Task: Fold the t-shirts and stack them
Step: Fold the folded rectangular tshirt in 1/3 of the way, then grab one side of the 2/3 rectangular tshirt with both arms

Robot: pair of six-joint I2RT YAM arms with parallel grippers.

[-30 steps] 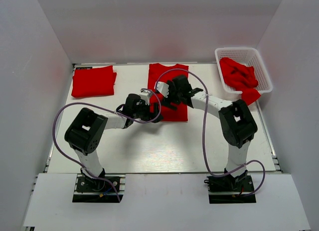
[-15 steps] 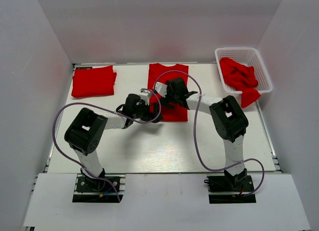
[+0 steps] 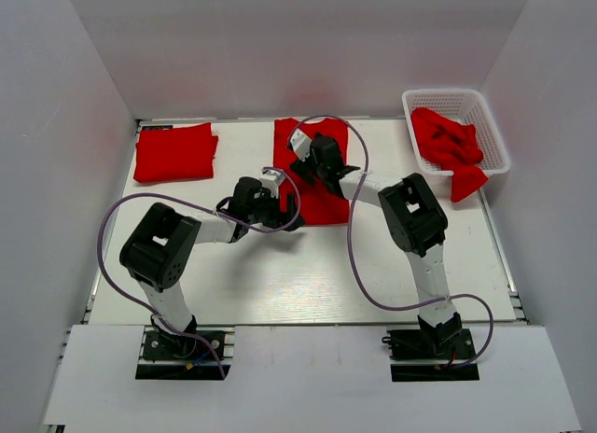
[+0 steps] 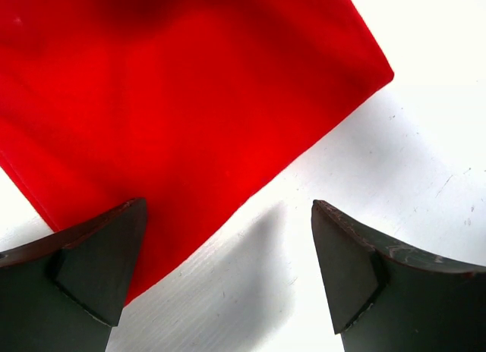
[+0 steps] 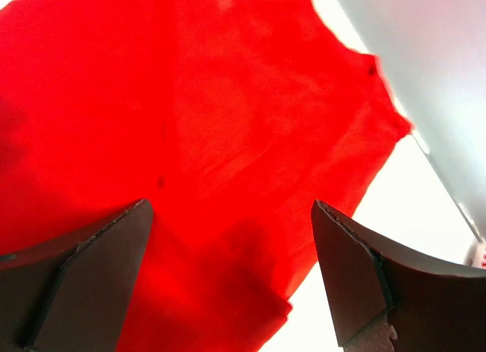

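A white bench (image 3: 280,274) is sitting inside a plain white enclosure, with a back wall (image 3: 308,50), a left wall (image 3: 56,172) and a right wall (image 3: 550,172) closing it in. Soft, even light is falling from above, leaving only faint shadows. A white panel (image 3: 308,377) is running across the near edge, and metal rails (image 3: 511,298) are framing the bench's sides.

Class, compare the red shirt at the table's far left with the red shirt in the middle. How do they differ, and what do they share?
The left shirt is a compact block, wider than deep; the middle shirt is a longer strip, deeper than wide. The left shirt lies alone; the middle shirt has the open left pincer and right pincer above it. Both are plain red and lie flat.
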